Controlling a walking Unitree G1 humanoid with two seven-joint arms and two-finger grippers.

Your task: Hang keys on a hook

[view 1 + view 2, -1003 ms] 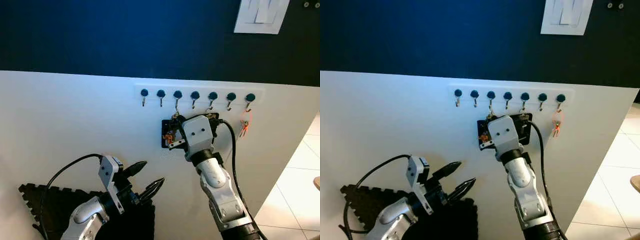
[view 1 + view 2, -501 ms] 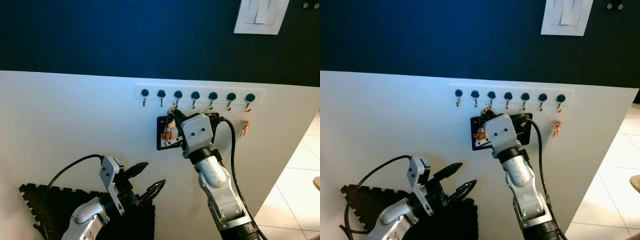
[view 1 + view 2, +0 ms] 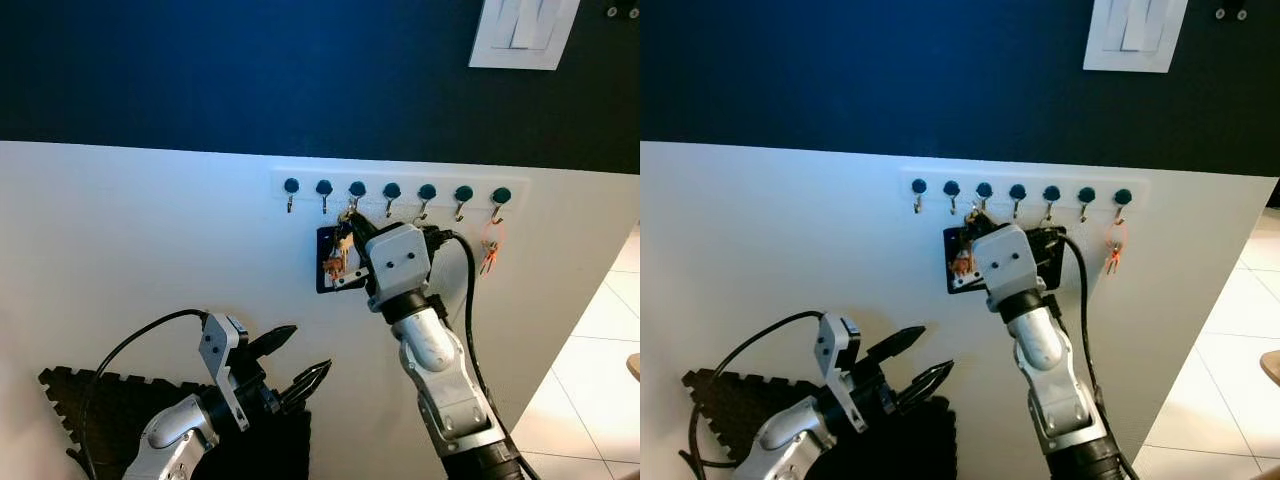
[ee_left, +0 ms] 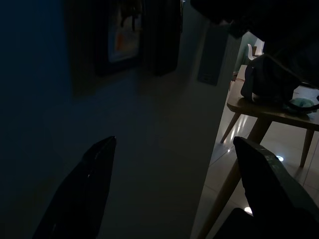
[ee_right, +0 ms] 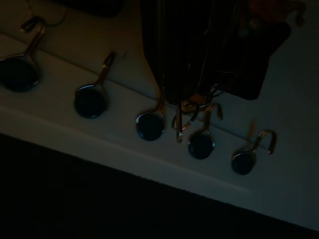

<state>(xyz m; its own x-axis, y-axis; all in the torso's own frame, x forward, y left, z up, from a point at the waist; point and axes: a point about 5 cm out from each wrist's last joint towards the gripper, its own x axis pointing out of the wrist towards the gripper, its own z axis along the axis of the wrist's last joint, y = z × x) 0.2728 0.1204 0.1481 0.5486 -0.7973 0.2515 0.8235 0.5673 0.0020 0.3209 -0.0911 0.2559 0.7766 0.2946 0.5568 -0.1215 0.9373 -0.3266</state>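
A white rail (image 3: 520, 187) on the white wall carries a row of blue-capped hooks. My right gripper (image 3: 350, 226) is raised against the wall just below the third hook (image 3: 357, 192), shut on a bunch of keys (image 3: 336, 260) with a black fob and an orange piece. In the right wrist view the key ring (image 5: 192, 112) hangs between two hooks (image 5: 149, 124), close to the rail; I cannot tell if it is over a hook. My left gripper (image 3: 297, 358) is held low before the wall, open and holding nothing.
An orange key set (image 3: 488, 250) hangs from the rightmost hook. A white switch plate (image 3: 525, 30) sits on the dark blue wall above. A black foam mat (image 3: 100, 410) lies at the lower left, tiled floor (image 3: 600, 370) at the right.
My right gripper has lifted the keys up and a little left, from below the rail to just under the third hook. The left arm has stayed still.
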